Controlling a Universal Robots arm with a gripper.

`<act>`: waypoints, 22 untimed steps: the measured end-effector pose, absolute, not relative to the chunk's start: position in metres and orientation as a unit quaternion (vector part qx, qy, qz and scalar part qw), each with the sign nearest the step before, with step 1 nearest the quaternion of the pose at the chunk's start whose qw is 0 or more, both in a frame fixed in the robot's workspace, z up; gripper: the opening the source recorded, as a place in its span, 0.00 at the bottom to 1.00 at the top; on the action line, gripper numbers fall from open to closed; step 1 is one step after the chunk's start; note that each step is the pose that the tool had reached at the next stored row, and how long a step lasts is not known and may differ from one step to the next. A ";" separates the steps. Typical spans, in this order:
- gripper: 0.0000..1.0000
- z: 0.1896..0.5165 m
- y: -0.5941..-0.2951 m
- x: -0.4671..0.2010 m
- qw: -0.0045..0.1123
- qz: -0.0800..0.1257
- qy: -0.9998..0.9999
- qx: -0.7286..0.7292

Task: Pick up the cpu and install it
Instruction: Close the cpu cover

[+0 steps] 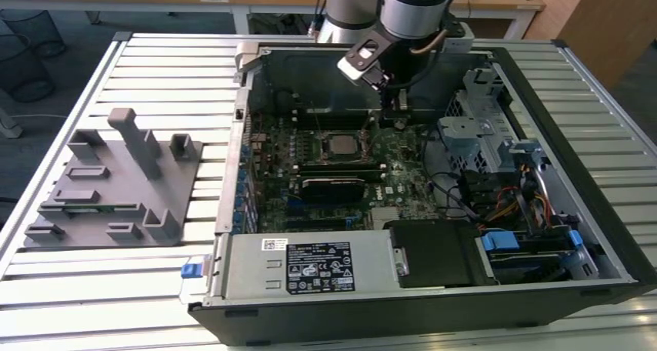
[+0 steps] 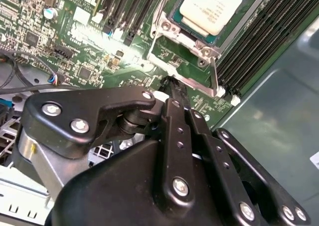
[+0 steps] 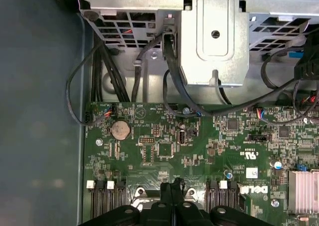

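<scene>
The fingers (image 2: 175, 117) are pressed together with nothing between them, and the gripper (image 2: 172, 82) points down at the motherboard (image 2: 94, 61) inside the open computer case (image 1: 575, 120). The cpu (image 2: 212, 6) lies flat in its socket (image 2: 164, 26), silver top up, apart from the fingertips. The tips sit just beside the socket's metal frame, near the thin lever (image 2: 214, 76) along its edge. Whether they touch frame or board I cannot tell. In the exterior view the gripper (image 1: 395, 122) hangs near the cpu (image 1: 339, 145), a little toward the exterior view's right of it. In the first wrist view the joined fingertips (image 3: 167, 193) sit between two banks of memory slots (image 3: 104, 196).
</scene>
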State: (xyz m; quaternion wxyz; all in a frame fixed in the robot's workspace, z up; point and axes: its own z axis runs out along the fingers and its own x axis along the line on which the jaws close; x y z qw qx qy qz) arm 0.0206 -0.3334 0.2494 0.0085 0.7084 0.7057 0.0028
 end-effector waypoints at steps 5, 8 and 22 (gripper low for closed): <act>0.11 0.249 -0.333 0.018 0.008 0.003 0.706 0.708; 0.11 0.249 -0.333 0.016 0.008 0.003 0.706 0.708; 0.11 0.249 -0.333 0.008 0.009 0.003 0.706 0.708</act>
